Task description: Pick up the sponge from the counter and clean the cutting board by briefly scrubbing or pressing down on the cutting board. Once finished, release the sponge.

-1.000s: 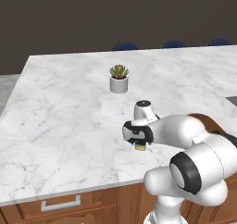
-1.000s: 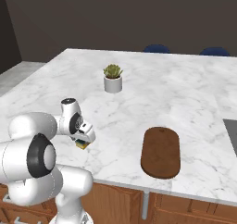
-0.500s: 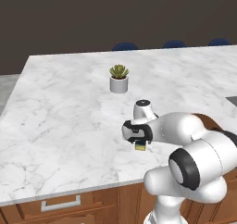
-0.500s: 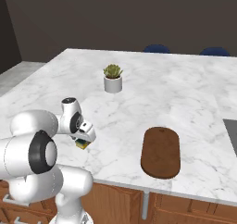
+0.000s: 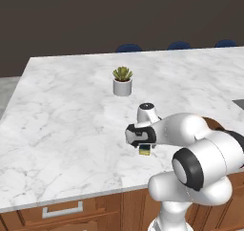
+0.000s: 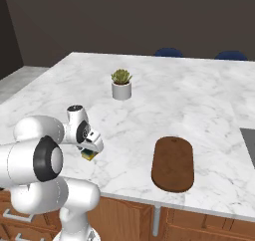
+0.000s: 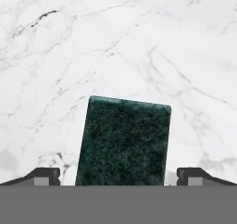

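A: Quick pass, left to right off the plant pot (image 6: 121, 89). Gripper (image 7: 118, 176) hangs low over the counter (image 5: 66, 106), nearer the front edge than the pot, a bit to its left in the right base view. Jaws spread wide, nothing pinched.

B: Sponge?

A: Sponge (image 7: 122, 141) lies flat on the marble, green side up, between the two fingertips (image 7: 44, 176), gaps on both sides. It's skewed a little against the jaw line.

B: Risk?

A: Likely the skew. If the fingers close on it crooked, one pad meets a corner first and the sponge may twist or squirt out. Can't tell if the tips are low enough; too high and they'd pinch only the top layer.

B: Board?

A: Cutting board (image 6: 173, 163) sits right of the pot and toward the front edge, well apart from the sponge. A weak grip could drop it on that carry.
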Robot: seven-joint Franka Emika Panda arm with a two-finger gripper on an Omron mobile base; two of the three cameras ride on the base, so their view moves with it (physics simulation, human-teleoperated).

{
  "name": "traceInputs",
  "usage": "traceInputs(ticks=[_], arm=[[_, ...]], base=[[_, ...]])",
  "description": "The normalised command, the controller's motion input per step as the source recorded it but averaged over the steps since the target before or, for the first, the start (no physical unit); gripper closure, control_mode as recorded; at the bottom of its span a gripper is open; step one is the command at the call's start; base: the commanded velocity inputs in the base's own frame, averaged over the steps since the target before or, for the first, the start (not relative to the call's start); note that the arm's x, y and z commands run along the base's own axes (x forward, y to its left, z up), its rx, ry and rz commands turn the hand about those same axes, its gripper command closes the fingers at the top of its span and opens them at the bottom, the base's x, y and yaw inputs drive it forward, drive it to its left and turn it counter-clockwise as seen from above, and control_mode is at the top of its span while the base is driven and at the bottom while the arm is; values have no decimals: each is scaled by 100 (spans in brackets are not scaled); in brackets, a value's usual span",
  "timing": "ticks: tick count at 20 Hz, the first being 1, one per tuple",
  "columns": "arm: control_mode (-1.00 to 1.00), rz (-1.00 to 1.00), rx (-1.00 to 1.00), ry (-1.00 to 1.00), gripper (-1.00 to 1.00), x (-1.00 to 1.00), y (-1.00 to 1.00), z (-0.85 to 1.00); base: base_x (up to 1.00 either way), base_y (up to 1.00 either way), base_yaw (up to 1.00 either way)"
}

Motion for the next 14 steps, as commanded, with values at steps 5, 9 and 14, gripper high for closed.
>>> traceInputs(ticks=[5, 9, 14], arm=[[-100, 0, 0, 0, -100, 0, 0, 0], [-100, 0, 0, 0, -100, 9, 0, -4], [-100, 0, 0, 0, -100, 8, 0, -8]], base=[[0, 0, 0], [0, 0, 0], [0, 0, 0]])
